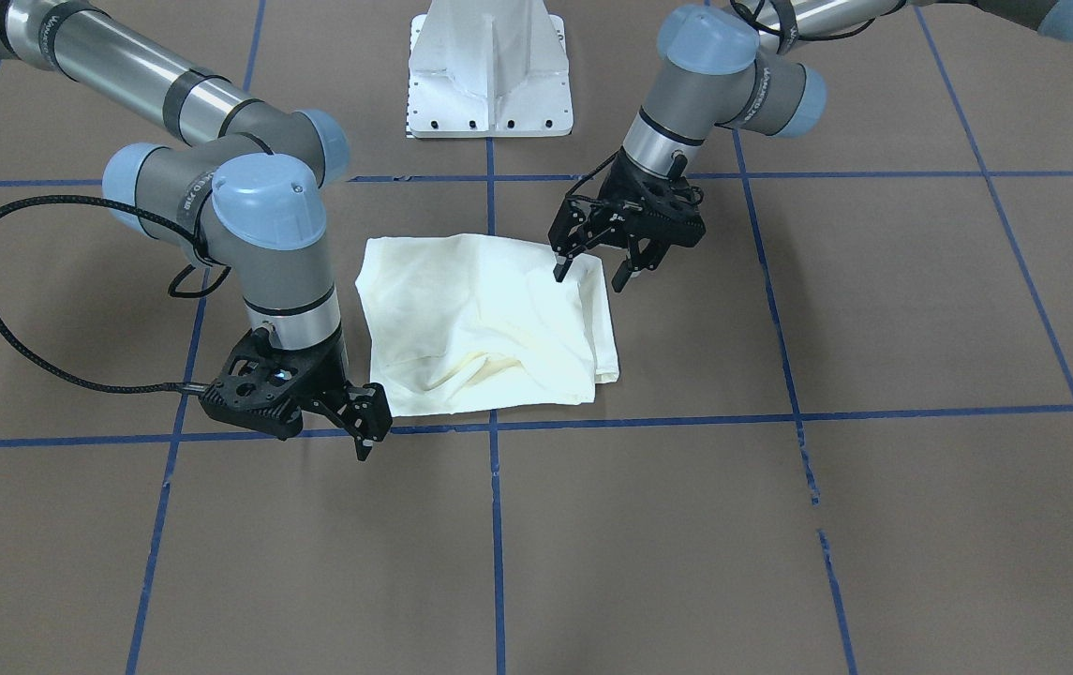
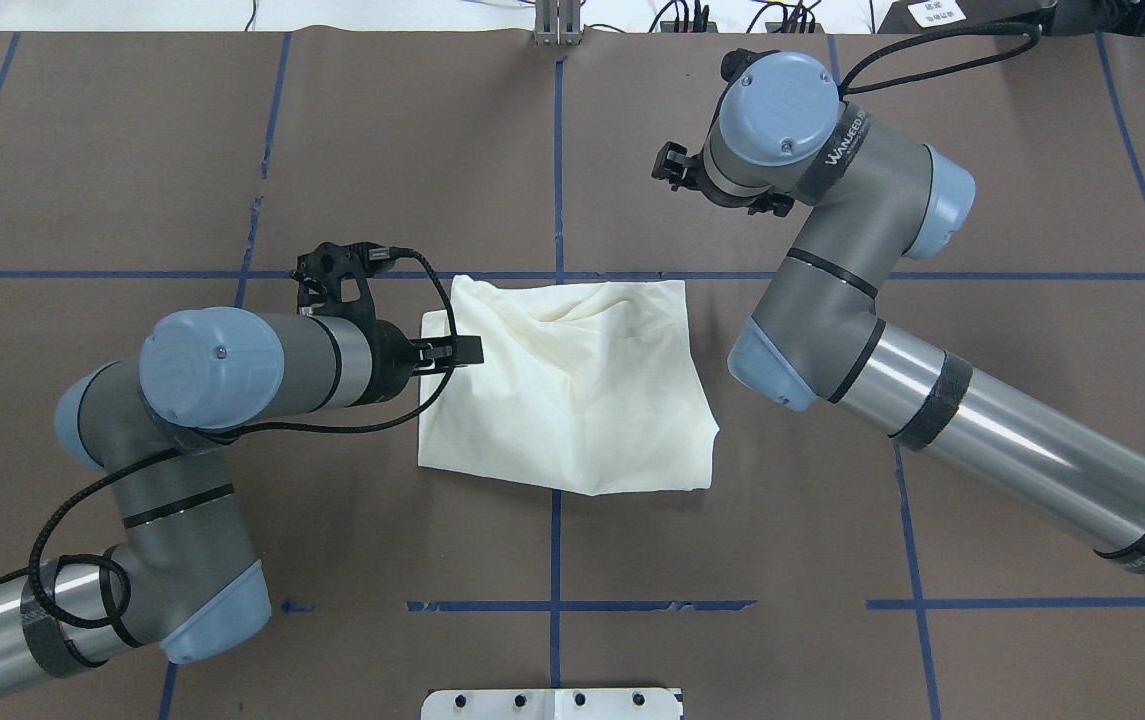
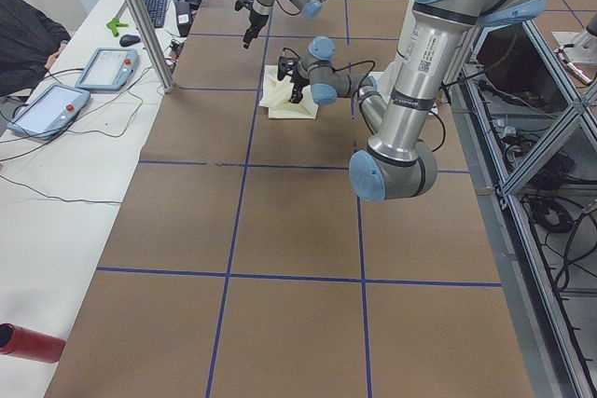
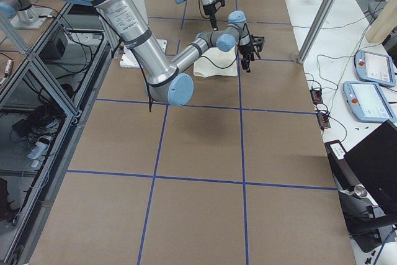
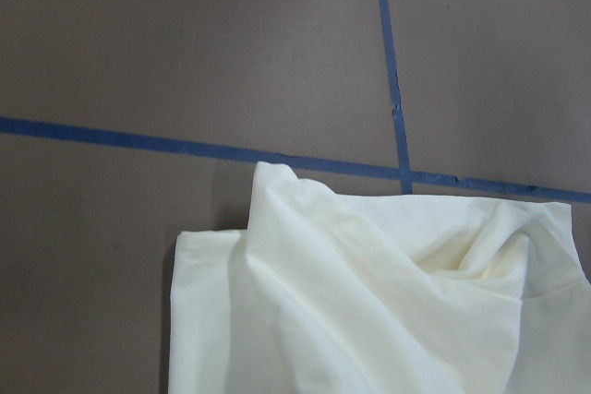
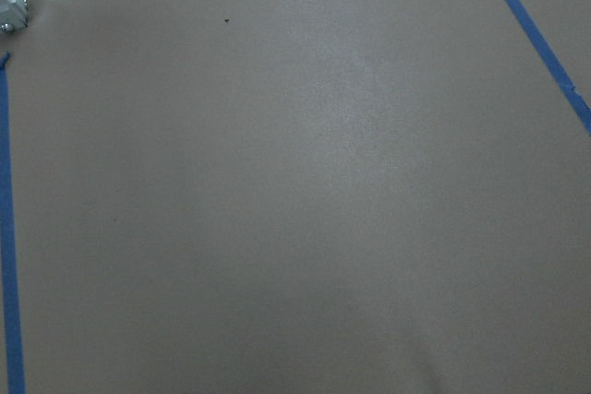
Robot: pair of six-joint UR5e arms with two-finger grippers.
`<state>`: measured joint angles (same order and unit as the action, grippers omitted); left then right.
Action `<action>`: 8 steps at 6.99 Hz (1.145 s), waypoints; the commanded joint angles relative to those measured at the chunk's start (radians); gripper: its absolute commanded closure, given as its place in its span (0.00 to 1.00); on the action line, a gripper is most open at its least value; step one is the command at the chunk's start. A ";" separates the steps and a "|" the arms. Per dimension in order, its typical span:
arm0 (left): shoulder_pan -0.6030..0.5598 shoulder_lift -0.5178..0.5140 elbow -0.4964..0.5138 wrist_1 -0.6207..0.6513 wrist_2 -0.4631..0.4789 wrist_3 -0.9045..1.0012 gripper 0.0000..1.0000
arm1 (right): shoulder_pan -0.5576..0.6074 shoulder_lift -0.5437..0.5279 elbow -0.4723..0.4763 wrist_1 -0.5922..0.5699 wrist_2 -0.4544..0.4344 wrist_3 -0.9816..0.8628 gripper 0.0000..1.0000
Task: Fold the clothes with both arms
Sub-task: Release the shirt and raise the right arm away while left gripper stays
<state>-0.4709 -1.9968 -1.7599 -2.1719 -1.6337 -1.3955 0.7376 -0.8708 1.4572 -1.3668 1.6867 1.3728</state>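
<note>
Now, shirt [image 1: 484, 323]: lying mid-surface between both end effectors, folded into a rough cream square, print not showing
Handling: likely feeling light, limp and soft, with layers probably sliding and sagging unless both arms are lifting evenly
Hold: corners and doubled edges are looking like the best pinch points, not the puffy, creased middle
Left end effector [image 1: 589, 279]: hanging open above one side edge, gripping nothing
Right end effector [image 1: 367, 431]: sitting near the far corner, off the cloth; hanging open
Surface [image 1: 686, 525]: showing matte brown paper, blue tape [image 1: 648, 421] gridding it
</note>
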 commanded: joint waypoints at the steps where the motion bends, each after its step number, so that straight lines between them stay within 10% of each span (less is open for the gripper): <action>1: 0.041 0.001 0.027 -0.059 0.029 -0.026 0.55 | 0.000 -0.002 0.002 0.000 0.001 -0.001 0.00; 5: 0.040 0.006 0.025 -0.062 0.029 -0.028 1.00 | 0.000 -0.004 0.002 0.000 -0.001 0.002 0.00; 8: 0.057 0.114 0.027 -0.181 0.031 -0.028 1.00 | 0.000 -0.011 0.006 0.002 -0.004 0.005 0.00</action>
<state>-0.4232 -1.9236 -1.7339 -2.3006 -1.6042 -1.4235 0.7379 -0.8784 1.4612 -1.3664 1.6836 1.3771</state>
